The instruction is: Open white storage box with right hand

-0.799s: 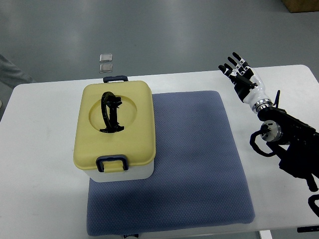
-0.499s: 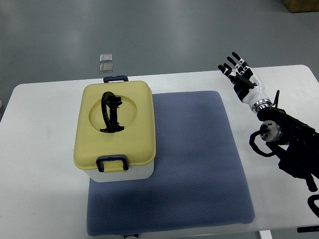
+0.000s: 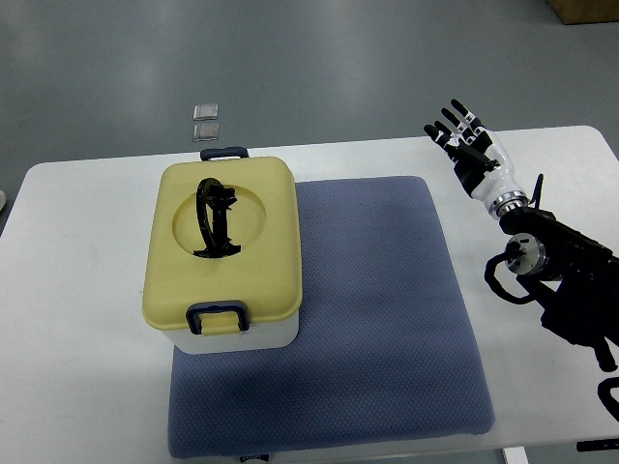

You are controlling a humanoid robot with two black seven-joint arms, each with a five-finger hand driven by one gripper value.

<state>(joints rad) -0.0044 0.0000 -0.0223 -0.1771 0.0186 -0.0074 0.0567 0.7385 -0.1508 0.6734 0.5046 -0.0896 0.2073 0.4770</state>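
The white storage box (image 3: pixel 244 334) stands on the left part of a blue-grey mat (image 3: pixel 377 309). Its pale yellow lid (image 3: pixel 261 246) is down, with a black carry handle (image 3: pixel 215 218) standing up from a round recess. Dark blue latches sit at the near edge (image 3: pixel 217 315) and the far edge (image 3: pixel 223 153). My right hand (image 3: pixel 464 140) is at the table's right side, well apart from the box, with its fingers spread and holding nothing. Its black arm (image 3: pixel 566 280) comes in from the right edge. The left arm does not show.
The white table (image 3: pixel 77 319) carries the mat and box. Two small clear squares (image 3: pixel 205 121) lie on the grey floor beyond the table's far edge. A brown box corner (image 3: pixel 585 10) shows at the top right.
A grey shape at the far left edge has left the picture. The right hand and the box have not moved.
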